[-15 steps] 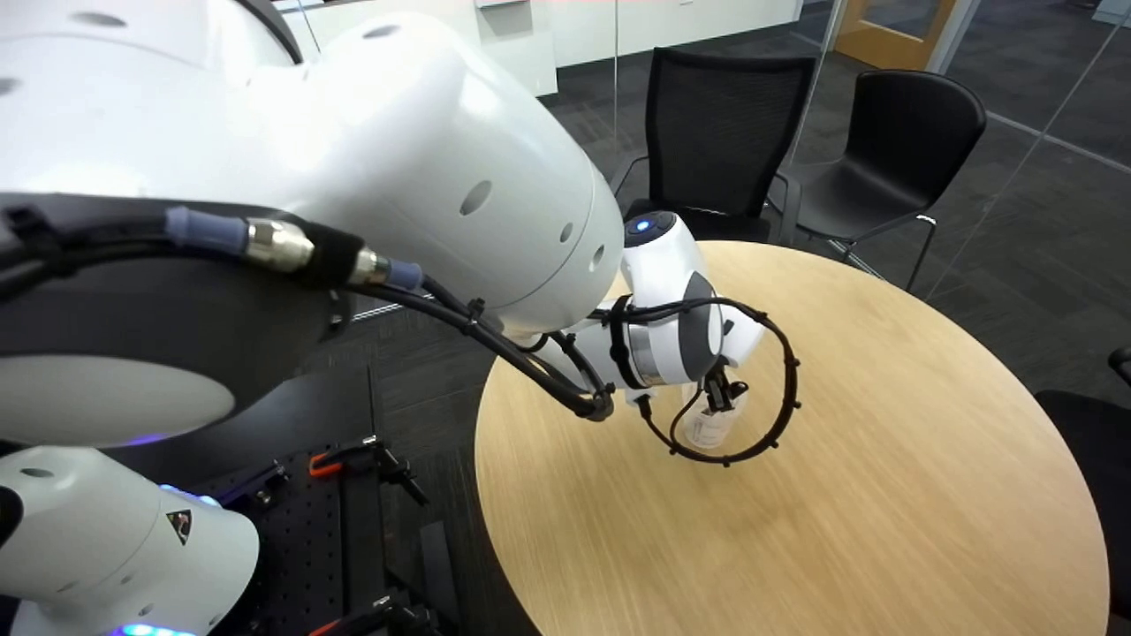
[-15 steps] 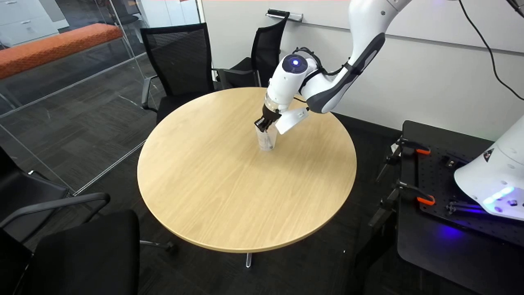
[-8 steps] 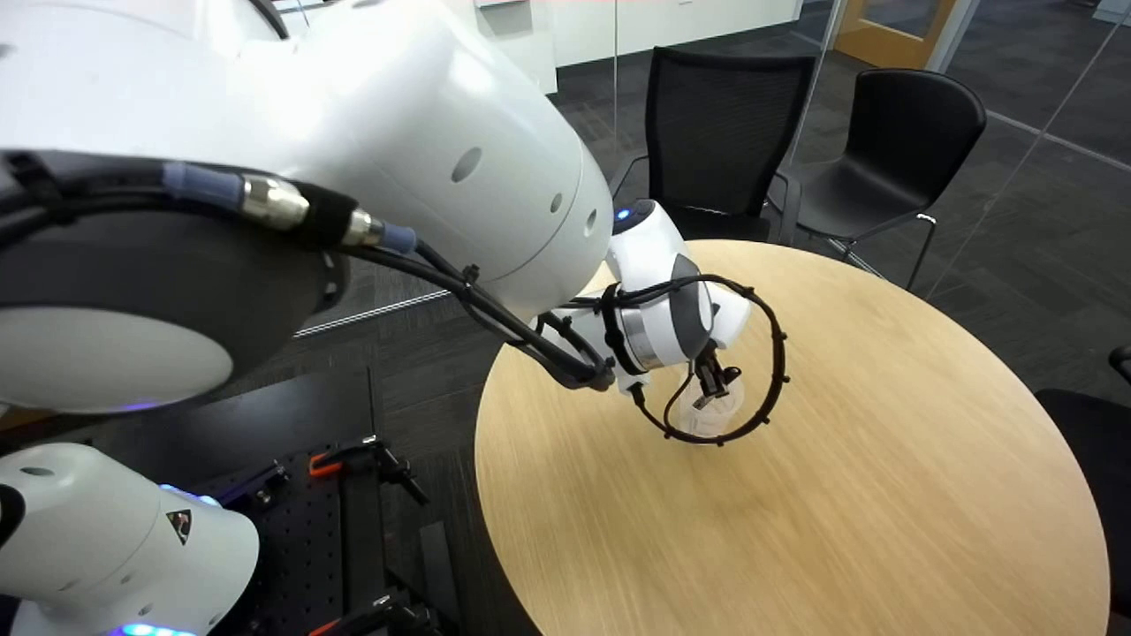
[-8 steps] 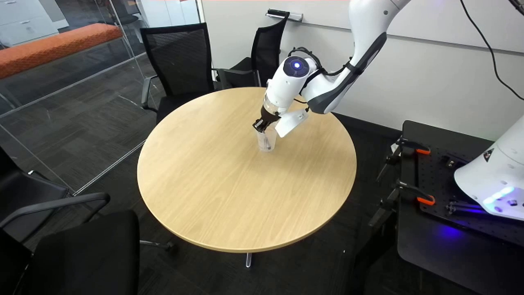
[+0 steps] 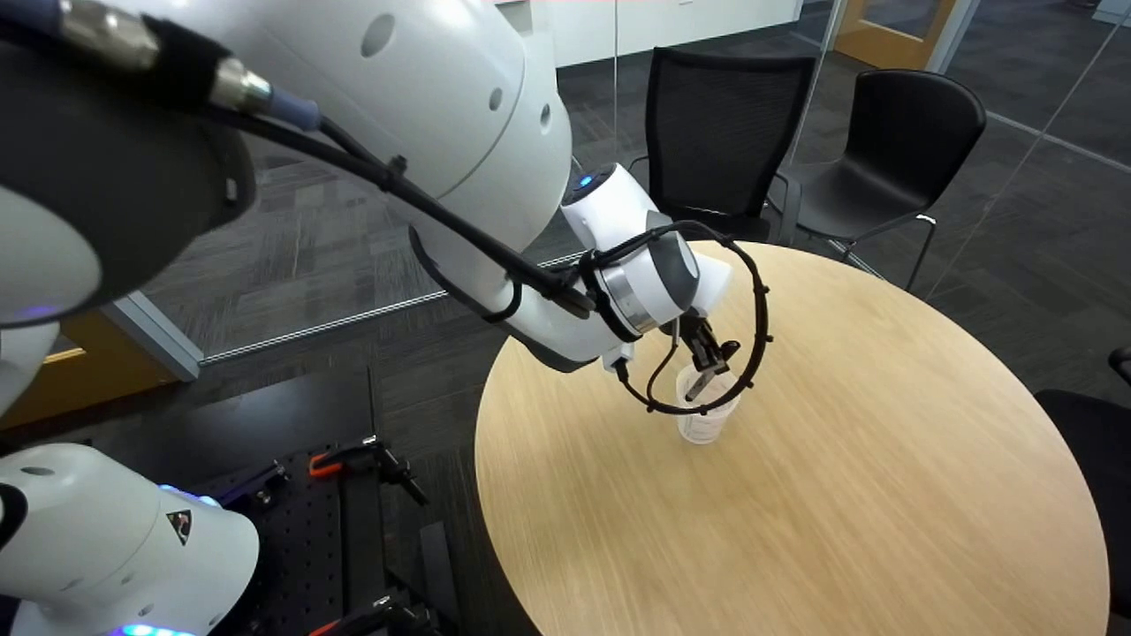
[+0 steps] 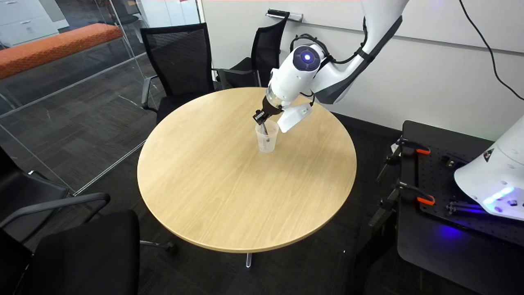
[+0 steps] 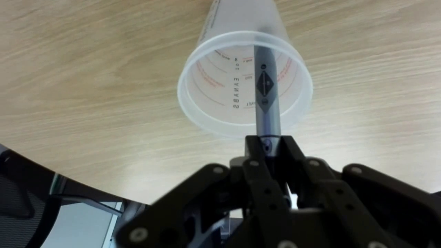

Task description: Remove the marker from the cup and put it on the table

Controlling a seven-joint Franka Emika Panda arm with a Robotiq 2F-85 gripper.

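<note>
- Gone up a bit with the marker (image 7: 267,93) since a moment ago, so showing more of its grey side now.
- Pinched near its top end by the gripper (image 7: 270,146), squeezed tight from both sides.
- Not all the way out yet: poking down into the cup (image 7: 217,93) at the low end, and tilted.
- Left the cup standing in about the same spot on the table (image 6: 229,196).
- Seems partway through the job: pulled up some, not yet put down. Likely needs more lifting to get clear of the cup, and could tip it with a bump.
- Hard to make out the low end, dim and blurry through the cloudy cup. Can't tell if touching the cup inside.
- Can't see the top of the marker, tucked inside the gripper.
- In an exterior view, see a black cable (image 5: 761,314) across the front of the cup.
- See only some of the white arm (image 6: 333,78), cut off at the edge in both exterior views.
</note>
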